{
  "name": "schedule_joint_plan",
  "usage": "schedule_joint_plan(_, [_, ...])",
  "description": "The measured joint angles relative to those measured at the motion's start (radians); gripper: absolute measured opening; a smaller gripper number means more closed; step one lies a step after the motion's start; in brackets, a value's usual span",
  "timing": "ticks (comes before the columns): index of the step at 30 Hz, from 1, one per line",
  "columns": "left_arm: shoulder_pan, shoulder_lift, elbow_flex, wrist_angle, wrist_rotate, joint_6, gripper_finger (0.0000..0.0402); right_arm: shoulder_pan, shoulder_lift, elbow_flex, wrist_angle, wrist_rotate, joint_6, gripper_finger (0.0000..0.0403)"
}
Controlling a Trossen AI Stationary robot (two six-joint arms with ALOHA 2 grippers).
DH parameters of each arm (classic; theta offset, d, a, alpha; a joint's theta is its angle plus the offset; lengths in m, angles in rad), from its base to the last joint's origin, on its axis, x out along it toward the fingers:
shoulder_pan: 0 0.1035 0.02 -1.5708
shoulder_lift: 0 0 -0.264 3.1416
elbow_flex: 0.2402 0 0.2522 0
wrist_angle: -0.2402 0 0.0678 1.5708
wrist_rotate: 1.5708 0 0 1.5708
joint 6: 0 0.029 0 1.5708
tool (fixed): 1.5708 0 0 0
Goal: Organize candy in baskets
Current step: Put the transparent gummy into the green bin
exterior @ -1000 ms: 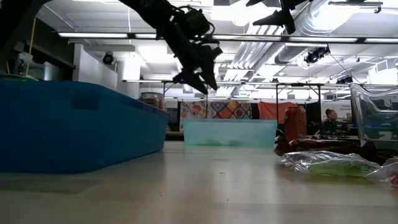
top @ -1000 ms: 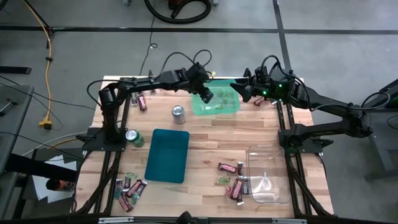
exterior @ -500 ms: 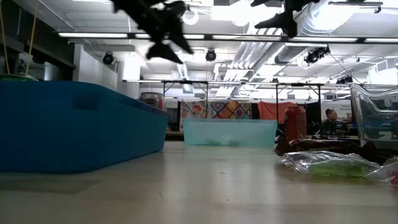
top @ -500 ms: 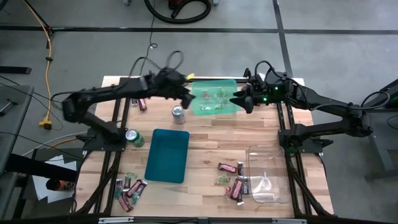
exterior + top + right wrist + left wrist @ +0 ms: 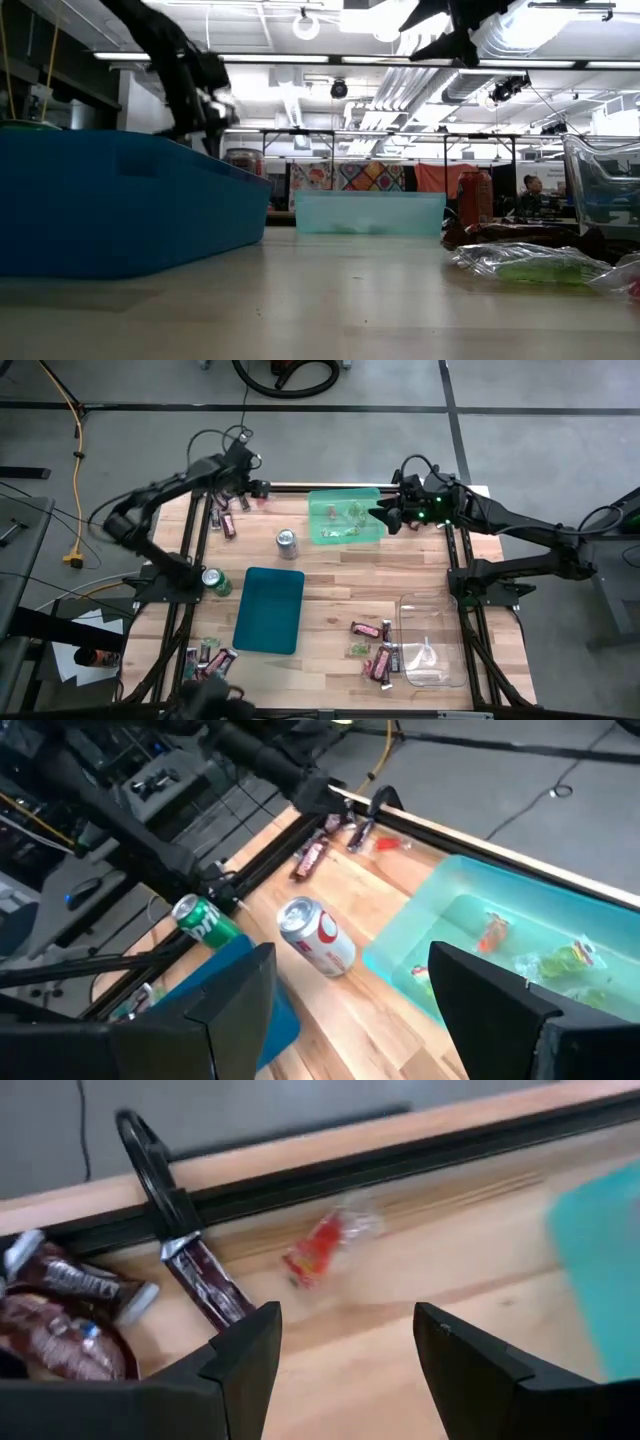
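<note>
The left gripper [image 5: 250,487], jaws apart and empty, hangs over the table's far left corner; the red candy [image 5: 318,1249] lies just ahead, slanted across its jaws.

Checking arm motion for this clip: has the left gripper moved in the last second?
Yes. The left gripper has swung from above the light green basket to the table's far-left corner, near the candy there.

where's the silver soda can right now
In the high view the silver soda can stands on the table between the dark teal basket and the light green basket.
</note>
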Motion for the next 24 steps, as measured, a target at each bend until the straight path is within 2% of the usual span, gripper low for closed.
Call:
schedule_joint_plan(4, [0.025,0.162,0.076,-0.008,0.044,0.065,0.0213,-0.001,0.025,0.0,0.001,0.0,0.023,0.0259])
schedule_joint_plan(10, [0.017,0.316,0.176,-0.009,0.039,0.148,0.0213,-0.001,0.046,0.0,0.0,0.0,0.05,0.0259])
schedule_joint_plan(15, [0.018,0.391,0.212,-0.031,-0.019,0.174,0.0213,-0.001,0.046,0.0,0.001,0.0,0.075,0.0259])
schedule_joint_plan(24, [0.016,0.483,0.225,-0.07,-0.01,0.212,0.0212,-0.001,0.046,0.0,0.002,0.052,0.119,0.0259])
